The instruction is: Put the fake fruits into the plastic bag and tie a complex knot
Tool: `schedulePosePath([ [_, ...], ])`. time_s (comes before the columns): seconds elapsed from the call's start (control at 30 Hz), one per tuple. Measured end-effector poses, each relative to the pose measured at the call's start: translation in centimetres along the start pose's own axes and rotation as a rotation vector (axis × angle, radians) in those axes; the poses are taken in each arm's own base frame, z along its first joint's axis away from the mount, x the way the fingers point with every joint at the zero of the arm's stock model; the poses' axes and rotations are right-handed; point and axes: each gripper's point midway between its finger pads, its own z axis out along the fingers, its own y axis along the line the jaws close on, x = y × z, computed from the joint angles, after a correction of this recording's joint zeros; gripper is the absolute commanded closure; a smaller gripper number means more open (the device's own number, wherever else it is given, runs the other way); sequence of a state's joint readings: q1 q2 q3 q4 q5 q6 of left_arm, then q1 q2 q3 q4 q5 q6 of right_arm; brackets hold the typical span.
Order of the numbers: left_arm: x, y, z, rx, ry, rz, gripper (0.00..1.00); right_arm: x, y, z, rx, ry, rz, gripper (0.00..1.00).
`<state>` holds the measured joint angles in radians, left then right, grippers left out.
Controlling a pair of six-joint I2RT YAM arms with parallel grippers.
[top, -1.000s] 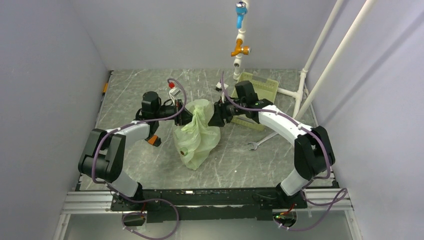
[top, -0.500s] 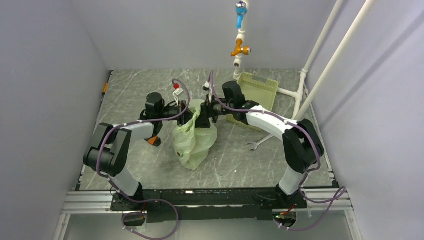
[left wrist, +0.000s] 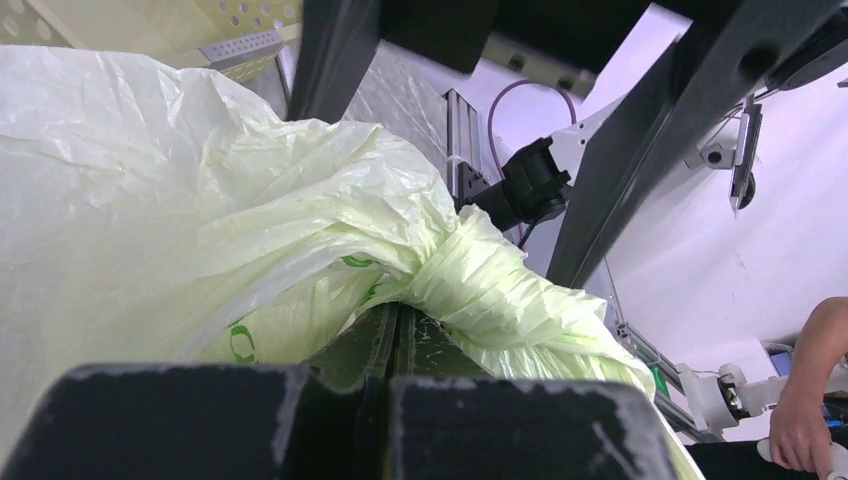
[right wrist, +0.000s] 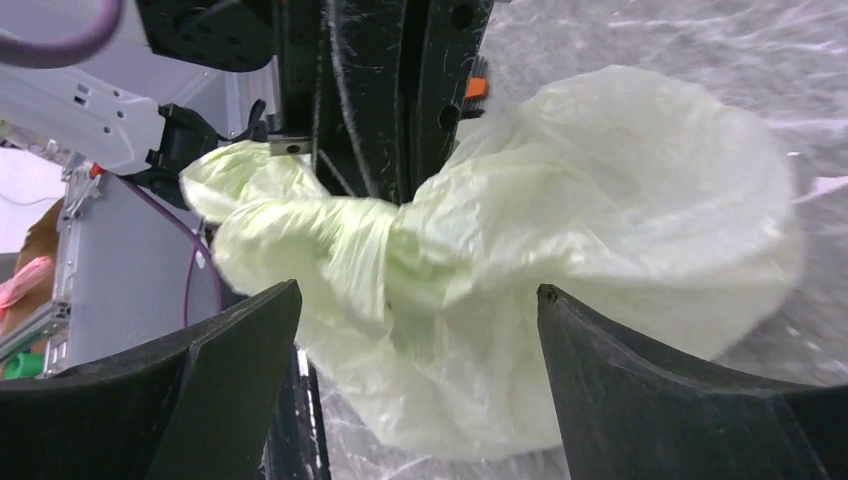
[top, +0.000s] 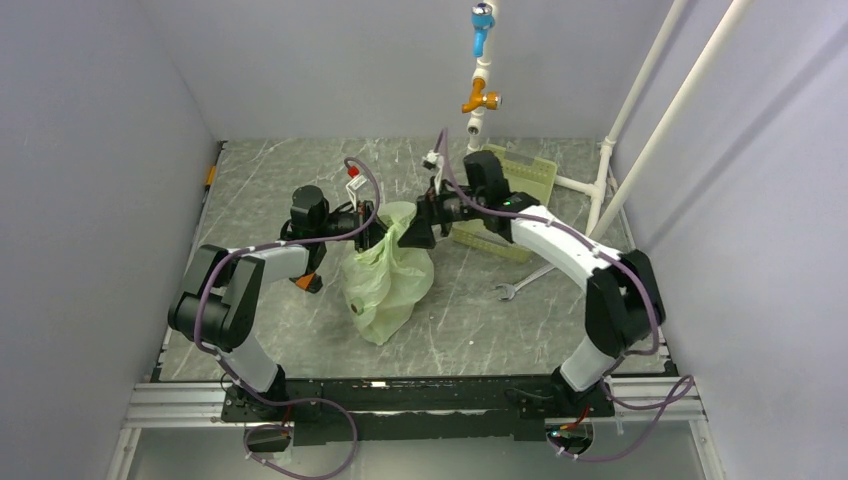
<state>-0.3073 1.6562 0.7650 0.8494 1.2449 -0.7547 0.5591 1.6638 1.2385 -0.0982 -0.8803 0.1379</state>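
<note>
Knot-tying: my left tool (left wrist: 395,325) pinches the twisted neck of the plastic bag (top: 385,280); my right tool (right wrist: 418,300) gapes open, so I'd grasp that twist squarely before pulling.

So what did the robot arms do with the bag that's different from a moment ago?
The right gripper opened its jaws wide, seemingly letting go of the plastic bag, and backed off slightly to the right. The left gripper stayed shut on the bag's twisted neck. The wrench and the green tray did not move.
</note>
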Motion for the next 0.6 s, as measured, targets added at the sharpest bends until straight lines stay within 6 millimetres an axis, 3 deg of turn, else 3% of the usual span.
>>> schedulePosePath([
  [0.1,0.0,0.0,0.0,0.000,0.000,-0.002,1.00,-1.0,0.4,-2.7,0.031,-0.020,-0.033,0.16],
  [0.23,0.2,0.2,0.0,0.004,0.005,-0.011,1.00,-1.3,1.5,-4.9,0.045,-0.016,-0.086,0.56],
  [0.33,0.2,0.2,0.0,0.006,0.005,-0.019,1.00,-0.8,1.2,-5.4,0.075,-0.006,-0.102,0.71],
  [0.43,0.3,0.4,0.1,0.012,0.004,-0.028,1.00,0.3,0.1,-5.2,0.114,0.014,-0.084,0.72],
  [0.6,0.2,0.4,0.1,0.019,0.001,-0.041,1.00,1.5,-1.4,-3.6,0.141,0.044,-0.042,0.60],
])
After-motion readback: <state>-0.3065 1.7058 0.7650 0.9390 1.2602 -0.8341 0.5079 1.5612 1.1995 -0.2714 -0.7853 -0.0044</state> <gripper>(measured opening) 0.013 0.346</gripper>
